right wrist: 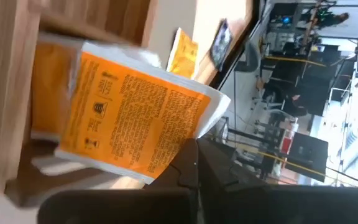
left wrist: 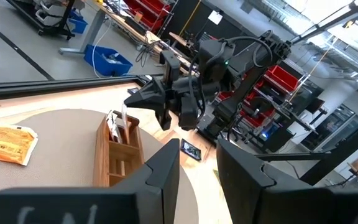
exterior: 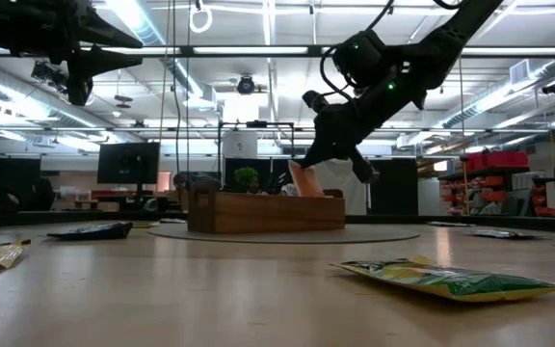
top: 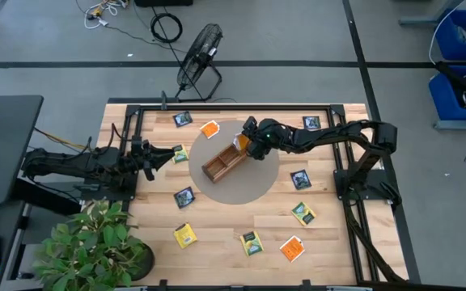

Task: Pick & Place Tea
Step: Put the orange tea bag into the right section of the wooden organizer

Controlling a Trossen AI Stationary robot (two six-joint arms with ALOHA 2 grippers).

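Right end effector lowering an orange tea packet into the tray

High view: right end effector (top: 252,144), closed on the orange tea packet (top: 242,141), sits over the wooden tray (top: 223,163) end. Low view: packet tilted just below it; it could snag the wall. Left wrist view: left end effector (left wrist: 197,163) parted, empty; loose packets (top: 184,235) lie well apart on the counter (top: 233,234)

Wooden tray (left wrist: 118,155) on round mat (left wrist: 55,134), right end effector (left wrist: 143,99) above it, orange packet (left wrist: 6,144) nearby
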